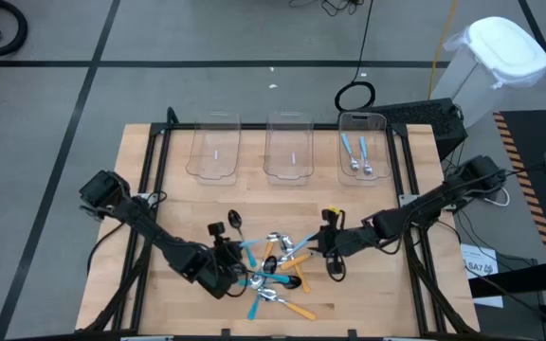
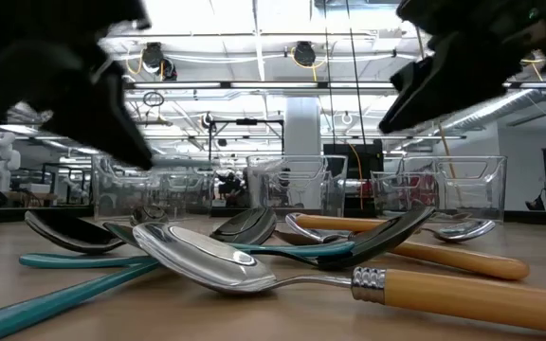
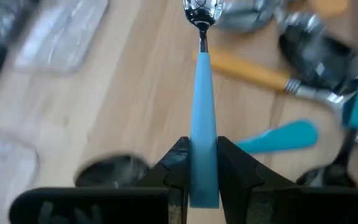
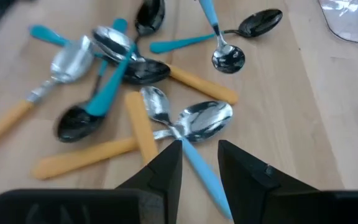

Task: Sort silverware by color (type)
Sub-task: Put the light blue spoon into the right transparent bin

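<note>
The silverware lies in a loose pile at the table's near centre: teal handles with black bowls, orange and light-blue handles with shiny silver bowls. The left gripper is clamped on a light-blue-handled spoon. The right gripper hovers over the pile, fingers parted.

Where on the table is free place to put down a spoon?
Bare wood lies between the three clear bins and the spoon pile, and right of the right gripper. The left bin and middle bin are empty. Crowded: the pile, around the left gripper.
</note>
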You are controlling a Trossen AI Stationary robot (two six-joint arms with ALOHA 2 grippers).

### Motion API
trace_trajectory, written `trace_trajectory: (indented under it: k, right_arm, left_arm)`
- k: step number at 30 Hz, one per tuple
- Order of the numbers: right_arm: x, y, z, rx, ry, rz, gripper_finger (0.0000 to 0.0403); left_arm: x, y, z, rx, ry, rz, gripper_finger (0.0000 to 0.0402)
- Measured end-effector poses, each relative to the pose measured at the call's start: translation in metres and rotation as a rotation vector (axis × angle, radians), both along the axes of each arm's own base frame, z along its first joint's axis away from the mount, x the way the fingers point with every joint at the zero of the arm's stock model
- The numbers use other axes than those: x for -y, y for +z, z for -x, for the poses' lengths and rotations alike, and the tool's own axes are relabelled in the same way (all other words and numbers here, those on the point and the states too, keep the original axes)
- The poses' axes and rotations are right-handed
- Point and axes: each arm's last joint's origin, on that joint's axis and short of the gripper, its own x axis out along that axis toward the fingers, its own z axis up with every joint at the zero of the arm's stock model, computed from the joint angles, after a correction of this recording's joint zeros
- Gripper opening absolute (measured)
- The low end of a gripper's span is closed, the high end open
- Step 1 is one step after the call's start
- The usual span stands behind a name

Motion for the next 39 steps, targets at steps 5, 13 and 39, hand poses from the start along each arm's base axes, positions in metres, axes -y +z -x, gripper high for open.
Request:
trace_trajectory:
  k: [5,13,39]
  right_arm:
    - [-0.006,0.022,0.015,0.067,-0.049,-0.098,0.01]
    - [-0.021,0.048,0.041,0.211,-0.14,-0.138,0.01]
    - [-0.029,0.077,0.047,0.346,-0.313,-0.175,0.01]
  left_arm:
    - [0.0,0.032,-0.021,-0.025,-0.069,-0.065,0.0052]
    - [-0.013,0.07,-0.047,-0.073,-0.169,-0.178,0.0052]
    - [-0.066,0.093,-0.08,-0.237,-0.363,-0.325,0.0052]
